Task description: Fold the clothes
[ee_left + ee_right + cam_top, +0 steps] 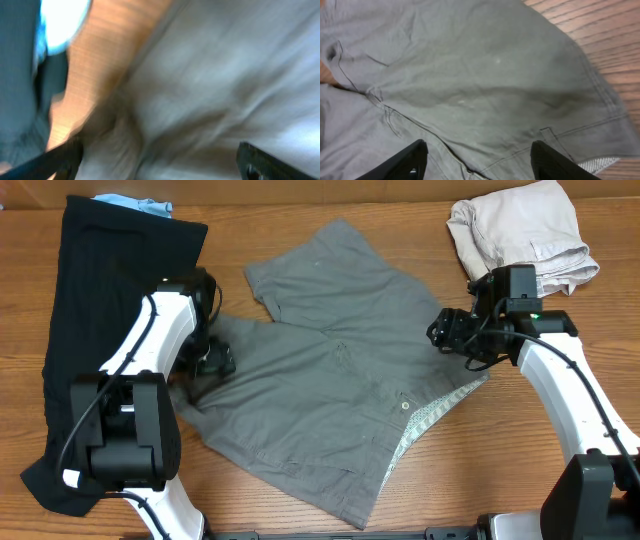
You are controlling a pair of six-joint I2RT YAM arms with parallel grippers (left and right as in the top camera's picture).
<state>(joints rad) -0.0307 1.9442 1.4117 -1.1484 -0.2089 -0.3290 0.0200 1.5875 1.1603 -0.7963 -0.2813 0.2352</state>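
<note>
At frame centre, overhead, grey shorts (330,395) lay spread, unfolded. Left gripper (214,360) spread at their frame-left edge; right gripper (479,159) spread above cloth. I judged grasping stage; next, pinch both edges.

Both arms: white shell links w/ black joints. The left arm (150,335) has a smooth white link behind the left gripper (213,360), w/ a thin black cable (95,395) along its side; further back sits a boxy black motor housing (120,430). The gripper itself is all black; its fingers (272,162) are flat, matte, dark (blurred in the wrist cam; a round hole shows near one edge). The right arm (555,375) has the same white shell and black cabling; a black square module (512,284) sits just behind the right gripper (443,332), w/ a small green light (535,317) beside it; its fingertips (554,162) are plain black wedges.
</note>
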